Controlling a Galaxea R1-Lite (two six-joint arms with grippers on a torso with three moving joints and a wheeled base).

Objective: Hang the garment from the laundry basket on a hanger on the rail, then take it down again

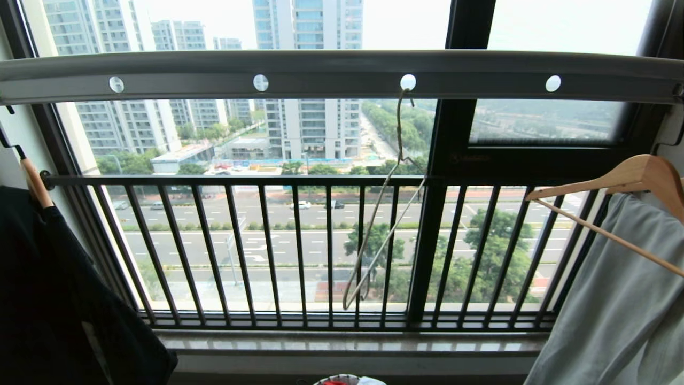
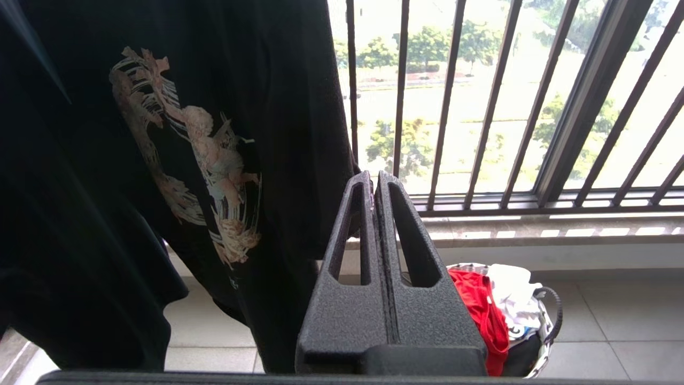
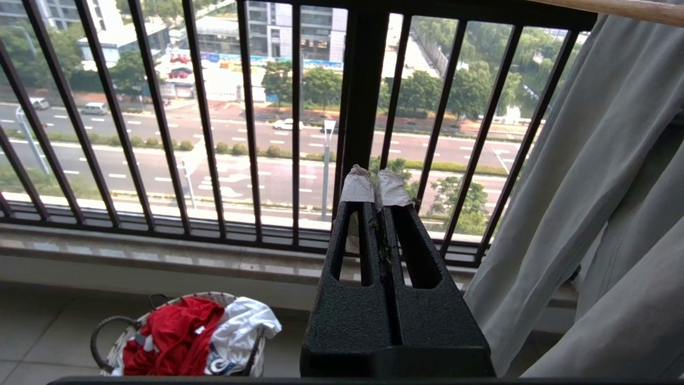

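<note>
The red garment [image 3: 173, 334] lies crumpled in the laundry basket [image 3: 109, 355] on the tiled floor below the window; it also shows in the left wrist view as the garment [image 2: 481, 310] in the basket [image 2: 550, 321]. The thin wire hanger [image 1: 382, 214] hangs bare and edge-on from a hole in the grey rail [image 1: 342, 75]. My left gripper [image 2: 374, 179] is shut and holds nothing, next to a black T-shirt. My right gripper [image 3: 375, 184], its tips wrapped in pale tape, is shut and holds nothing. Neither arm shows in the head view.
A black printed T-shirt [image 1: 59, 299] hangs at the left on a wooden hanger. A pale grey-blue garment [image 1: 620, 299] hangs at the right on a wooden hanger [image 1: 630, 176]. The black balcony railing [image 1: 320, 246] and stone sill [image 1: 347, 342] stand behind. White cloth [image 3: 243, 321] shares the basket.
</note>
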